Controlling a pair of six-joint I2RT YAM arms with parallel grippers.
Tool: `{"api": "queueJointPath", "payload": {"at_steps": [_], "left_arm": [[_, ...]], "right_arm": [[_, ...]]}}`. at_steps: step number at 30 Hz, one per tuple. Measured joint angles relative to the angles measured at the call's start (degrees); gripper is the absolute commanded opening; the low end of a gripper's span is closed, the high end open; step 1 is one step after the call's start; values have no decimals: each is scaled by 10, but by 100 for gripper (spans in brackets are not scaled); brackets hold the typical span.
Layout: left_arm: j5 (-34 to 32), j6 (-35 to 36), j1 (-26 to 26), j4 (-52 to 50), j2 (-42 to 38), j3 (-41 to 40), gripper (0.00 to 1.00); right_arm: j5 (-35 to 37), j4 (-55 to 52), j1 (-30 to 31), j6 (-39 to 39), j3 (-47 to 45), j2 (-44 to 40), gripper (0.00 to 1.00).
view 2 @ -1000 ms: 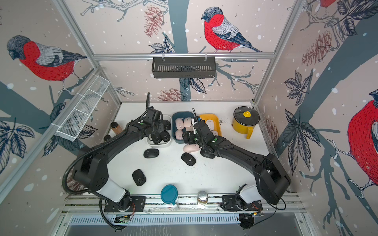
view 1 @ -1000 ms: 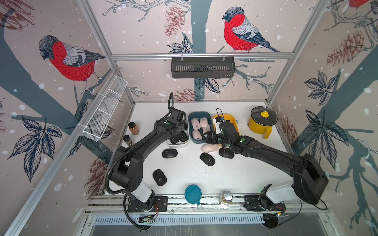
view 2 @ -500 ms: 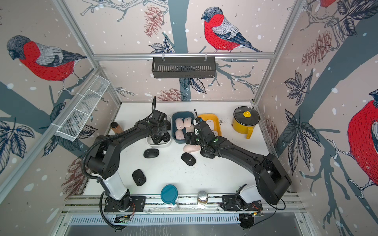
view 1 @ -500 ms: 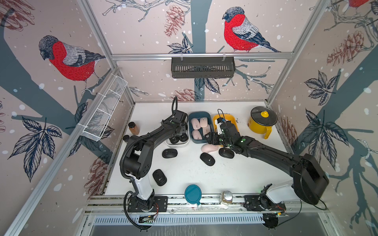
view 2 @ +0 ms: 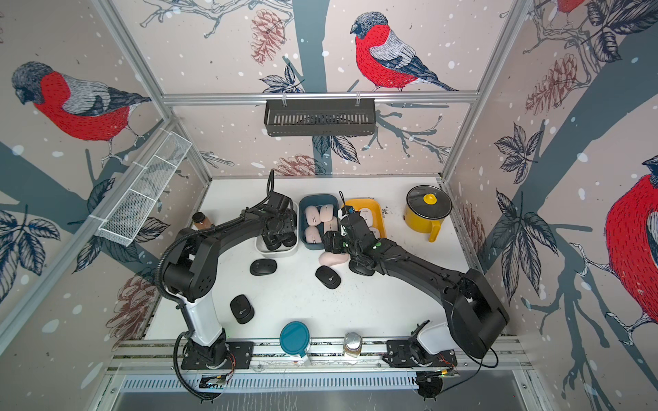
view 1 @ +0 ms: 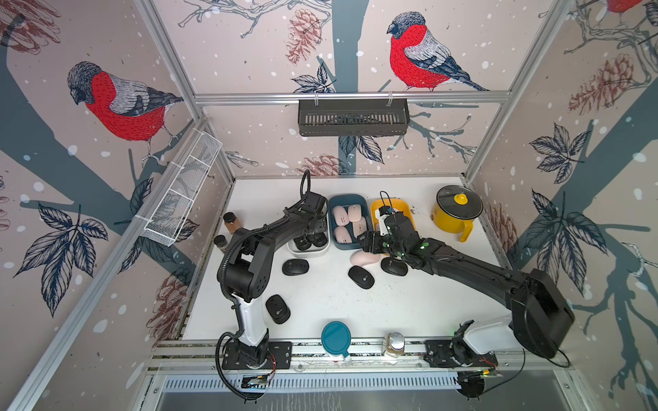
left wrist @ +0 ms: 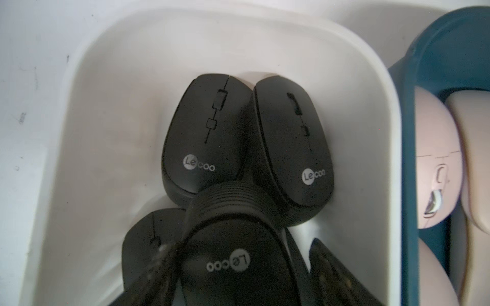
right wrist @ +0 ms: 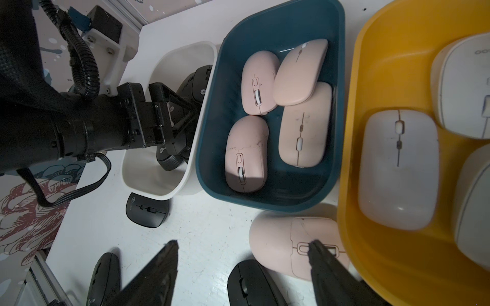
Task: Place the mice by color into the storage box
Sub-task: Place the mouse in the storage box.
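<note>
Three storage box bins stand side by side: white [view 1: 308, 252] with black mice, blue [view 1: 333, 203] with pink mice [right wrist: 246, 153], yellow [view 1: 374, 208] with white mice [right wrist: 397, 169]. My left gripper [view 1: 311, 236] reaches into the white bin [left wrist: 381, 132]. Its jaws are open, and a black mouse [left wrist: 233, 265] lies between them with a gap on one side. My right gripper [view 1: 368, 242] hangs open low over the table. One fingertip [right wrist: 318, 251] is above a loose pink mouse [right wrist: 281, 243]. Several black mice [view 1: 295, 267] [view 1: 360, 277] [view 1: 277, 309] lie loose on the table.
A yellow pot [view 1: 457, 211] stands at the back right. Two spice jars [view 1: 231, 222] are at the left edge. A teal-lidded cup [view 1: 335, 338] and a jar [view 1: 393, 344] sit at the front rail. A wire basket [view 1: 181, 188] hangs on the left wall.
My left gripper's jaws have opened around the black mouse inside the white bin. The right gripper has stayed near the pink mouse, barely moving.
</note>
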Motion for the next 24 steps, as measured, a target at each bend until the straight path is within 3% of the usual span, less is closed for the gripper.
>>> {"api": "queueJointPath", "payload": {"at_steps": [11, 17, 24], "left_arm": [[0, -22, 0, -21, -106, -2, 79], [-4, -67, -7, -53, -222, -82, 79], [-34, -205, -96, -144, -373, -202, 79]], "right_arm": [[17, -16, -1, -35, -6, -15, 78], [39, -28, 24, -74, -25, -12, 78], [45, -22, 37, -73, -30, 20, 78]]}}
